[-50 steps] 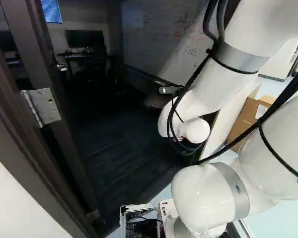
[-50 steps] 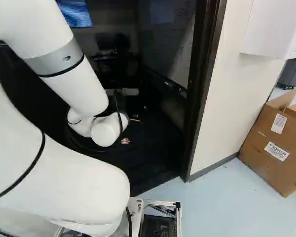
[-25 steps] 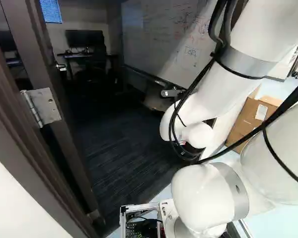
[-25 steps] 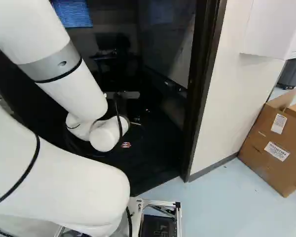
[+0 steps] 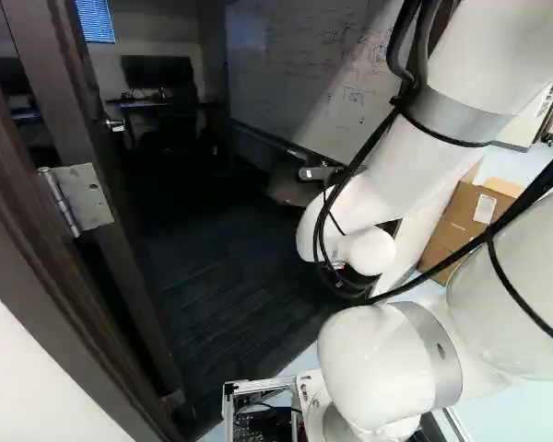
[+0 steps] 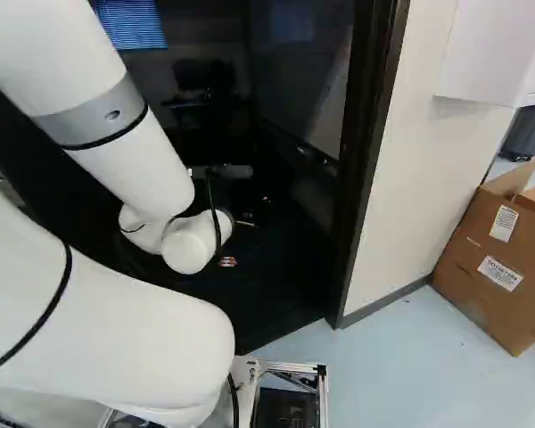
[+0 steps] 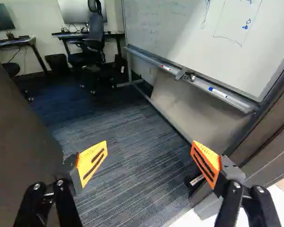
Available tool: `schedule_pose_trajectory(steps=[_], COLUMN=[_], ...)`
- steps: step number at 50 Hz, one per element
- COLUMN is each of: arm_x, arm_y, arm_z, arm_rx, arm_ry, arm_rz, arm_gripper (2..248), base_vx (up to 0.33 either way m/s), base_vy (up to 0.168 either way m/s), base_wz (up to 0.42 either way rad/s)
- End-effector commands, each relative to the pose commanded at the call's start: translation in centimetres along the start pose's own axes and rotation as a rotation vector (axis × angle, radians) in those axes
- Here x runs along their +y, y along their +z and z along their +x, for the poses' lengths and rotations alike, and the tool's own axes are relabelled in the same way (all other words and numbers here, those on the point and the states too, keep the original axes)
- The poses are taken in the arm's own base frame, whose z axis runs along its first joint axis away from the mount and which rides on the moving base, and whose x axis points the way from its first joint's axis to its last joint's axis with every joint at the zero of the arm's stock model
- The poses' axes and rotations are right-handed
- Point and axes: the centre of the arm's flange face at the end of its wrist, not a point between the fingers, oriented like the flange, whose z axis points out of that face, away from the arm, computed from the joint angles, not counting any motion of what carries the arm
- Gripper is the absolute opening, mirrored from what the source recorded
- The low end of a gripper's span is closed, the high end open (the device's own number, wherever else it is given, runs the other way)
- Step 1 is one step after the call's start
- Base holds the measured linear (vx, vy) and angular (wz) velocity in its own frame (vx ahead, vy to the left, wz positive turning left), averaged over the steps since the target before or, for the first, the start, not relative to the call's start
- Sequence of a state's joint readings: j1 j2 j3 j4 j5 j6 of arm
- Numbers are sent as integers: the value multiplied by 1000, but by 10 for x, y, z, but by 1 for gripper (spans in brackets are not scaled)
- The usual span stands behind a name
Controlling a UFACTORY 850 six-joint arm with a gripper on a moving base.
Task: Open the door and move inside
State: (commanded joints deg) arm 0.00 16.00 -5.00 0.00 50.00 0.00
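The white arm point(image 5: 433, 147) rises from its lowest joint point(image 5: 382, 364) at five o'clock in the left base view, and its forearm point(image 5: 470, 83), ringed by a grey band point(image 5: 456, 115), slants down from two o'clock to a bent wrist point(image 5: 355, 235) near three. In the right base view the forearm slants from ten o'clock to the wrist, between eight and nine, above a thick white link at eight. Black cables point(image 5: 321, 221) loop round the wrist. The hand point(image 7: 149, 147) is spread wide, its orange pads point(image 7: 87, 165) well apart.
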Motion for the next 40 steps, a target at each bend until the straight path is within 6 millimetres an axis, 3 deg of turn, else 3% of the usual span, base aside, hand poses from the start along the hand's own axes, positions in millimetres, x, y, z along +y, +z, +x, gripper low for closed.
schedule_pose_trajectory(steps=[16,40], arm_x=[0,0], arm_y=[0,0], arm_z=[0,0], arm_rx=[0,0], arm_ry=[0,0], arm_rz=[0,0], arm_gripper=[247,247], base_vx=[49,169], base_vy=[-1,2], base_wz=[-5,-17])
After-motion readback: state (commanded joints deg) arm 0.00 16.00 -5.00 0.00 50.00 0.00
